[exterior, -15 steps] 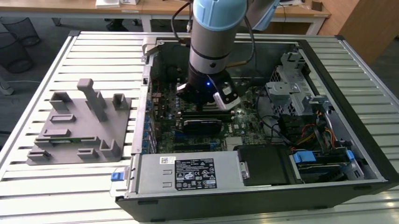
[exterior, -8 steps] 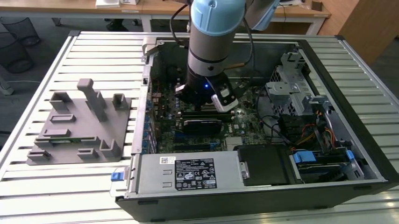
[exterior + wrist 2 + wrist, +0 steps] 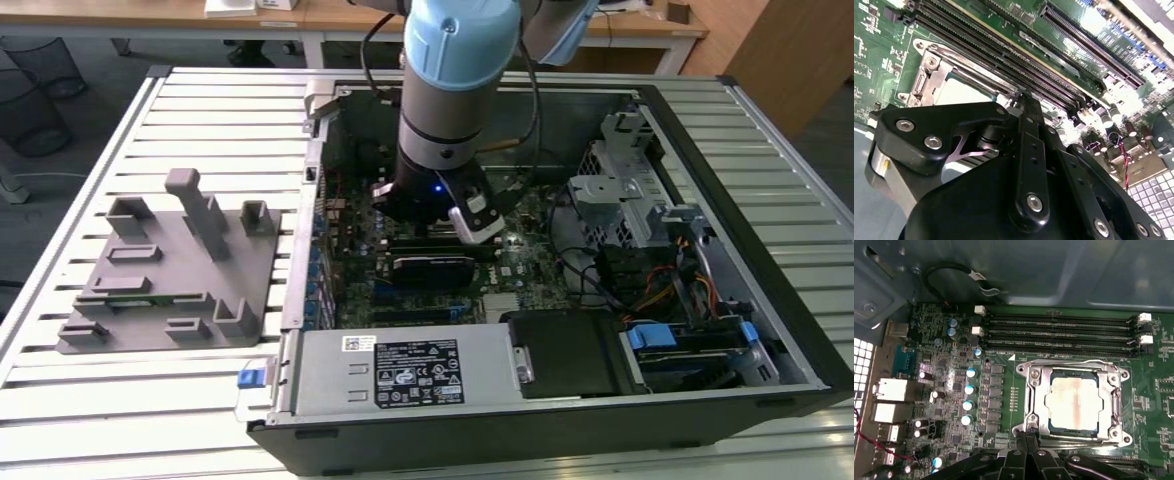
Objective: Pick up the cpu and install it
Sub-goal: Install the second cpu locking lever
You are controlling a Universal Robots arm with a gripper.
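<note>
You're looking at a white slatted table that fills most of the exterior view. Beyond its far edge you can see a grey floor and light wooden desks on white legs. At the exterior view's left stand two dark wire bins, one partly behind the other. At the exterior view's right, a tan wooden panel rises beside the table. The light is even.

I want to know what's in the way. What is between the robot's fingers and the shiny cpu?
In the first wrist view, the metal socket frame's edge lies between the gripper and the cpu.
</note>
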